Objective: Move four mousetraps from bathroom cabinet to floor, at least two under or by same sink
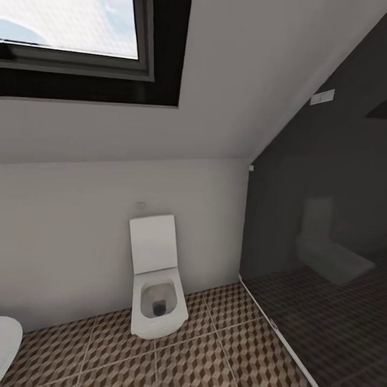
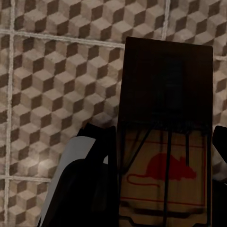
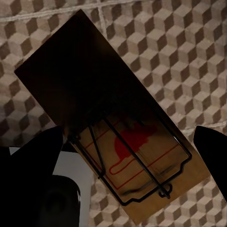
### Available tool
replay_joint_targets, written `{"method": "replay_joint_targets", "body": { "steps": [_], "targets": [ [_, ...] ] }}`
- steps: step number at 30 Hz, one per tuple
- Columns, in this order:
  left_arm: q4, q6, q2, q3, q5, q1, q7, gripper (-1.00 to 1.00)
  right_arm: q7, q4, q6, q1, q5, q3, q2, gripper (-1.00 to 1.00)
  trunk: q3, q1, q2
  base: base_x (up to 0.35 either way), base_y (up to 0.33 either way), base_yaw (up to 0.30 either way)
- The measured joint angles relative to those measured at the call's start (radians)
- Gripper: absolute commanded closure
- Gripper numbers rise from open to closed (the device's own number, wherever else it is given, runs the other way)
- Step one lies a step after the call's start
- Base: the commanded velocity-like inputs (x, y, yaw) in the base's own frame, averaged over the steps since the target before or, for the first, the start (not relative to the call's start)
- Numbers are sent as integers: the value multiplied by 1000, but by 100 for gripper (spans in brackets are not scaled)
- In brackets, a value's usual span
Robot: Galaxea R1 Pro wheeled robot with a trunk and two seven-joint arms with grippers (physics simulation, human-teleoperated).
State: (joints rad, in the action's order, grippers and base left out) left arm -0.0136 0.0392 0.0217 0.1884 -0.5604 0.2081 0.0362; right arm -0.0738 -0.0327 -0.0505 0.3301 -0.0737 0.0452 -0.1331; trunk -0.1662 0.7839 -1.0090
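Two traps out of the cabinet, one per arm: left pincer (image 2: 163, 184) clenched on a trap (image 2: 164, 137), right pincer (image 3: 125, 179) clenched on another trap (image 3: 111, 116), both carried above the floor (image 2: 52, 75). Ahead, a toilet (image 1: 157, 285). Still to do, judging by this: setting these down beside the sink, then fetching two more

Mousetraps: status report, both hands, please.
Left hand shut on mousetrap. Right hand shut on second mousetrap. Both above tiled floor. Toilet ahead.
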Motion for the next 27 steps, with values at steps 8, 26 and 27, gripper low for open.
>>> {"method": "replay_joint_targets", "body": {
  "steps": [8, 26, 27],
  "targets": [
    [-1, 1, 5, 1, 0, 0, 0, 100, 0, 0, -1, 0, 0, 0, -1, 100, 0, 0, 0, 255, 0, 97],
    [-93, 25, 80, 4, 1, 1, 2, 100, 0, 0, -1, 0, 0, 0, -4, 100, 0, -1, 0, 319, 0, 4],
    [-97, 26, 84, 4, 1, 1, 2, 100, 0, 0, -2, 0, 0, 0, -4, 100, 0, -1, 0, 320, 0, 0]
  ]
}}
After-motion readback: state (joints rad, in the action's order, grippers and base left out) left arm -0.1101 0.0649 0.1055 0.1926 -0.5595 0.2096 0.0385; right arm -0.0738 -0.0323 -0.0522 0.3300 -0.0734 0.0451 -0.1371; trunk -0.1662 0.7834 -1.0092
